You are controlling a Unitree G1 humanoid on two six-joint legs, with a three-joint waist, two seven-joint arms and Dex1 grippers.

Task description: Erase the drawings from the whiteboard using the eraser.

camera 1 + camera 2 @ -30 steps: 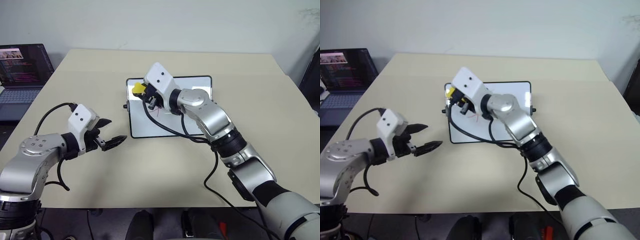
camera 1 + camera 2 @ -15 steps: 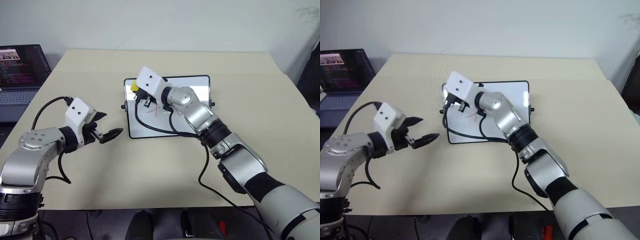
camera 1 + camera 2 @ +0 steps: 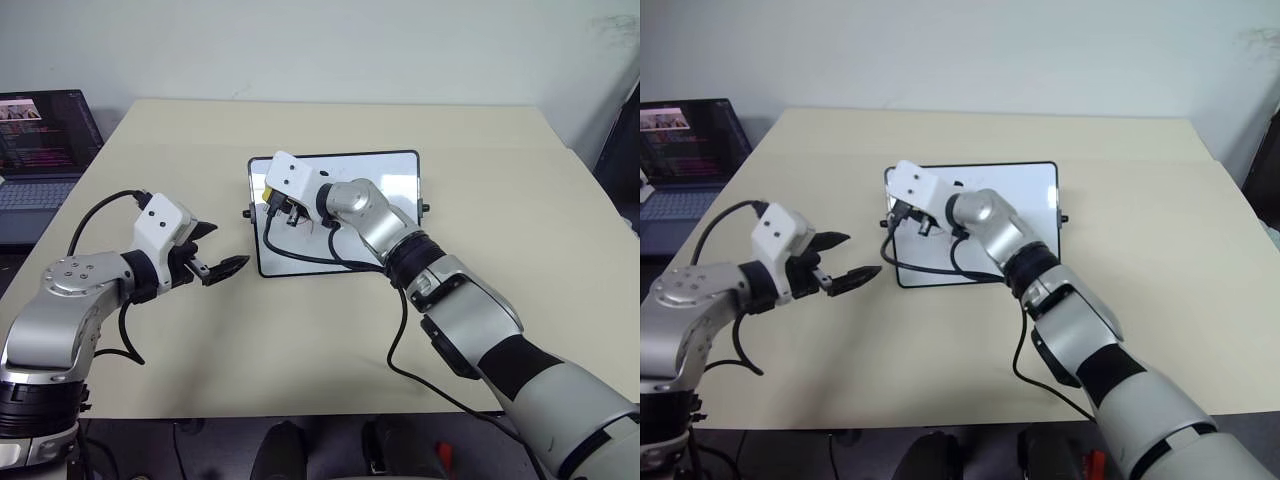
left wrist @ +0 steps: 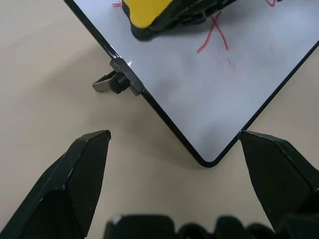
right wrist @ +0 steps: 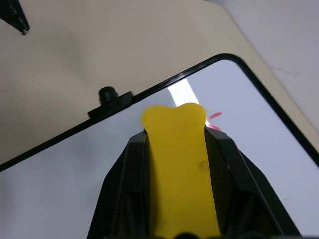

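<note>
Whiteboard (image 3: pixel 380 190) sits flat in the middle of the table (image 3: pixel 300 340), a bit toward the far side, and I've got my right gripper (image 5: pixel 177 124) clamped on the eraser (image 5: pixel 177 154) with the yellow end poking out past my fingertips. That way the block is what meets the surface, not my fingers. From my right wrist view it's over the board's corner near a side knob (image 5: pixel 108 94), with a bit of red peeking out just beyond the tip. Can't honestly tell if it's pressed down or just hovering.

From my left wrist view the red cross (image 4: pixel 214 35) sits right beside the eraser, untouched, so I'd say most of the drawings are yet to go.

My left gripper (image 3: pixel 222 252) hangs just off the board's near-left corner, jaws spread wide, holding nothing. I reckon it's parked there so it can pin the frame if the board starts sliding under the wiping. Laptop (image 3: pixel 40 150) is off to my left, well clear.
</note>
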